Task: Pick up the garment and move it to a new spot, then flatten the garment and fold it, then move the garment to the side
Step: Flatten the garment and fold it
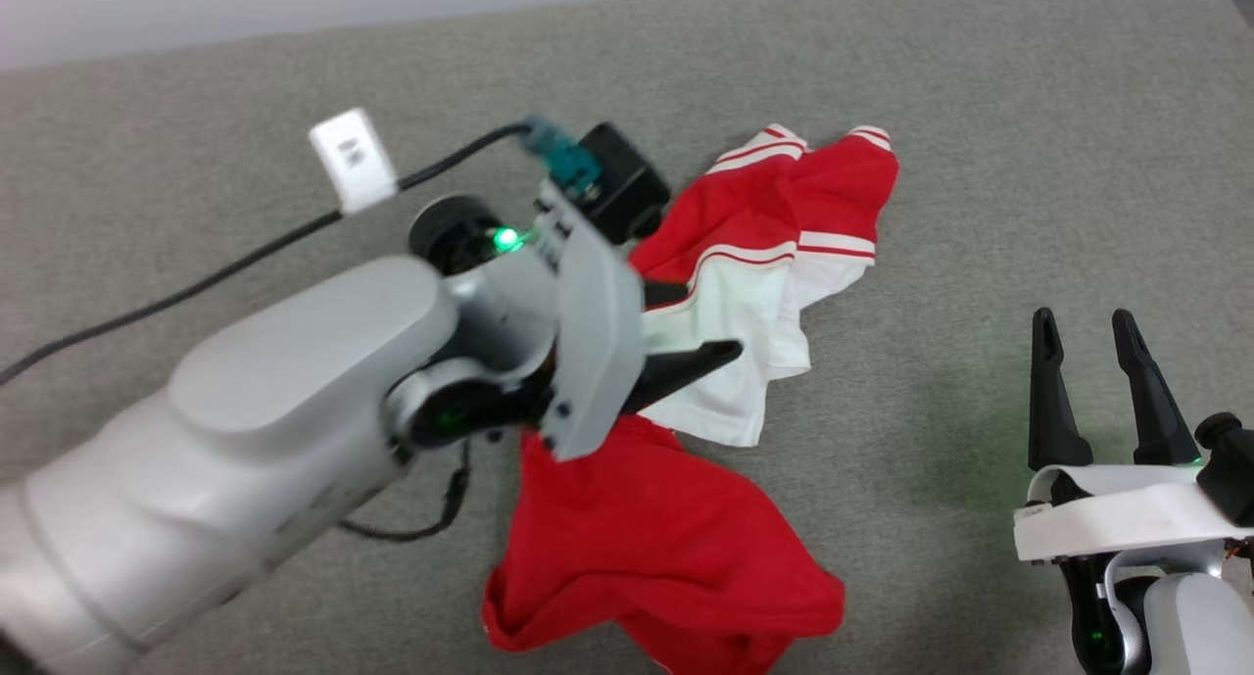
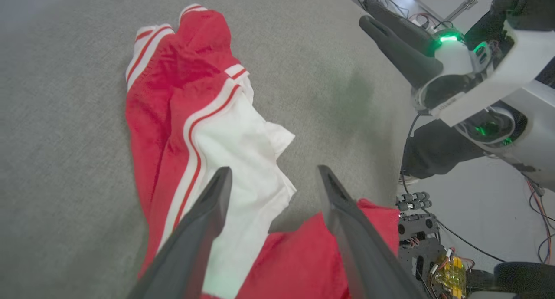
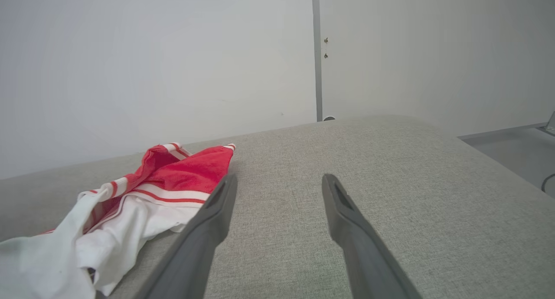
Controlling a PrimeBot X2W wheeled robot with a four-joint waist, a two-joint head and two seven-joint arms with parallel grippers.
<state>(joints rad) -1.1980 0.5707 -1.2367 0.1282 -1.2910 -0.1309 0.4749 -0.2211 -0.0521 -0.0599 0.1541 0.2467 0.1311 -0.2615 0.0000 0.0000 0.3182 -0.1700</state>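
Note:
The garment point(image 1: 686, 528) lies crumpled on the grey cushion, its red body near me and its white sleeves point(image 1: 754, 303) with red-and-white striped trim further off. Its numerals are hidden in the folds. My left gripper point(image 1: 691, 330) hangs open just over the white sleeve. In the left wrist view the garment point(image 2: 186, 86) runs under the left gripper point(image 2: 273, 174), one finger above white cloth, the other above red. My right gripper point(image 1: 1085, 317) stands open at the lower right, apart from the cloth. In the right wrist view the garment point(image 3: 173, 173) lies left of the right gripper point(image 3: 279, 177).
The grey fabric-covered surface point(image 1: 980, 117) stretches all around the shirt. A black cable with a white tag point(image 1: 353, 161) trails from my left wrist. The surface's right edge drops to the robot base and wiring point(image 2: 416, 229). A pale wall point(image 3: 173, 51) stands behind.

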